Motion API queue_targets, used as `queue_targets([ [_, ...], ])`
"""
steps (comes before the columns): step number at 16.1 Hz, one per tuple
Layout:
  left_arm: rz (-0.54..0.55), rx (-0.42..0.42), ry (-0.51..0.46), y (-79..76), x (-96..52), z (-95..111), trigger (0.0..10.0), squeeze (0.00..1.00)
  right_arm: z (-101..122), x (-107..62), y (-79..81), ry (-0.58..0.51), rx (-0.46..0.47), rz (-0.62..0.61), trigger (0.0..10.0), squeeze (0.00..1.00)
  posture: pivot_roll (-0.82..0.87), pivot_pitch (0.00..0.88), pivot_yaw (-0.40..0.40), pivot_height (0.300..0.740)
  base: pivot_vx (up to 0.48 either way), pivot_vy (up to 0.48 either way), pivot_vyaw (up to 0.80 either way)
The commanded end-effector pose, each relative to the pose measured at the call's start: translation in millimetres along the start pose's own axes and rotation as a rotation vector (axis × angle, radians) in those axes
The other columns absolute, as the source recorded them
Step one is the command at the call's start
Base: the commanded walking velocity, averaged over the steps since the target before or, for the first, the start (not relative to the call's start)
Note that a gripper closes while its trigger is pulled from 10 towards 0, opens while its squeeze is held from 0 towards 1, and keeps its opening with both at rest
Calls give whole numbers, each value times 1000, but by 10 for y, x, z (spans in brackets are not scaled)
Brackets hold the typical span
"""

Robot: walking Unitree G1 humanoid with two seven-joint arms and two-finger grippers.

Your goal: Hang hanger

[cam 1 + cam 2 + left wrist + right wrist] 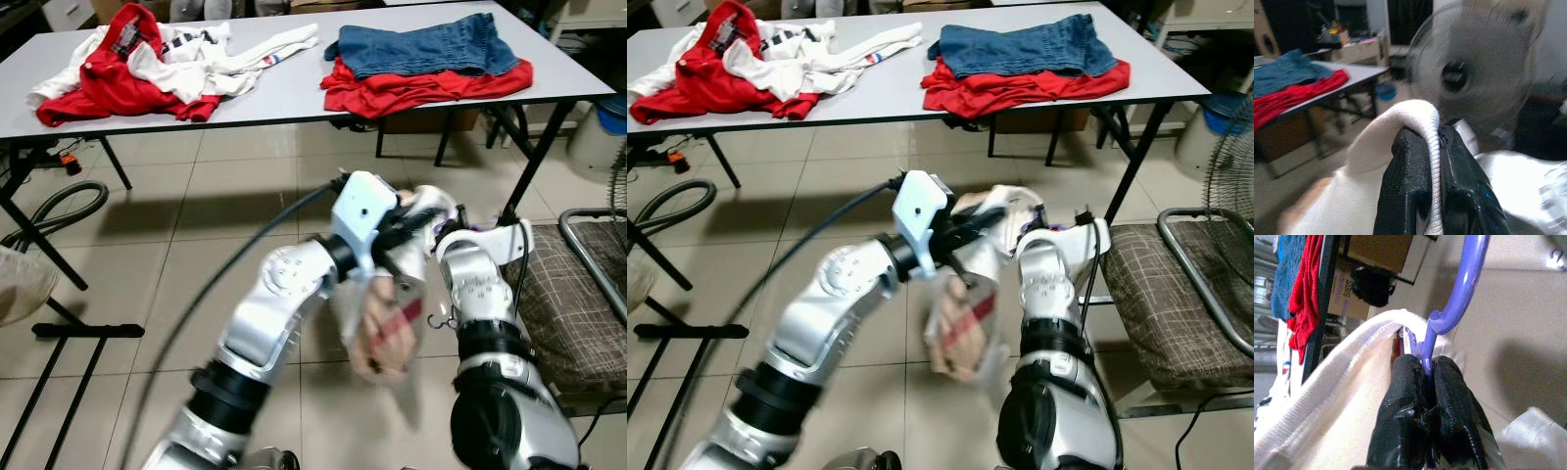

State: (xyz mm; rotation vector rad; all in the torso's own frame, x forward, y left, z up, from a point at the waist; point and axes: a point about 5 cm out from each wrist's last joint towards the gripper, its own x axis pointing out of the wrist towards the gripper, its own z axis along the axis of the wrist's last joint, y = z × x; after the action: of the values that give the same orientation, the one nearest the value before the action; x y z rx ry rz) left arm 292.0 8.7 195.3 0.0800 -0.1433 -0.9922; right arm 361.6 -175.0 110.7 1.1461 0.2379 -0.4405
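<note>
A white garment [387, 323] with a red print hangs in front of me, low over the tiled floor and blurred. My left gripper [1435, 134] is shut on its ribbed white collar [1415, 115]. Close beside it, my right gripper [1424, 361] is shut on the neck of a purple hanger [1459, 289], one of whose arms rises past the fingers. The collar [1342, 367] lies against the hanger's neck. In the head views both grippers meet at the top of the garment, left gripper [407, 223] and right gripper [449, 223] almost touching. The rest of the hanger is hidden in the cloth.
A grey table [294, 93] stands ahead with a red and white clothes pile [137, 64] and jeans on a red garment [426, 49]. A chair with a checked cushion [568, 304] is at my right, near a standing fan [1474, 63]. A hose [59, 211] lies left.
</note>
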Motion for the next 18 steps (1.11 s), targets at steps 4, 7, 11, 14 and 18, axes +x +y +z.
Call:
queue_targets([
  [4, -247, 187, 90, -402, -97, -223, 10000, 0, 311, -31, 395, -38, 175, 129, 10000, 0, 14, 52, 76, 740, 0, 0, 0],
  [7, -293, 142, 102, -533, -112, -271, 10000, 0, 415, -10, 427, -35, 286, 125, 10000, 0, 17, 54, 69, 740, 0, 0, 0],
  [11, -135, 242, 314, -394, -137, -633, 10000, 404, 520, -16, 573, -9, 369, 199, 10000, 0, 17, 54, 53, 740, 0, 0, 0],
  [14, -150, 118, 226, -379, -113, -475, 10000, 1000, 548, -18, 615, -4, 340, 227, 10000, 0, 21, 50, 47, 740, 0, 0, 0],
  [18, -252, 73, 117, -498, -245, -303, 10000, 0, 622, -28, 614, -27, 118, 256, 10000, 0, 25, 43, 47, 740, 0, 0, 0],
])
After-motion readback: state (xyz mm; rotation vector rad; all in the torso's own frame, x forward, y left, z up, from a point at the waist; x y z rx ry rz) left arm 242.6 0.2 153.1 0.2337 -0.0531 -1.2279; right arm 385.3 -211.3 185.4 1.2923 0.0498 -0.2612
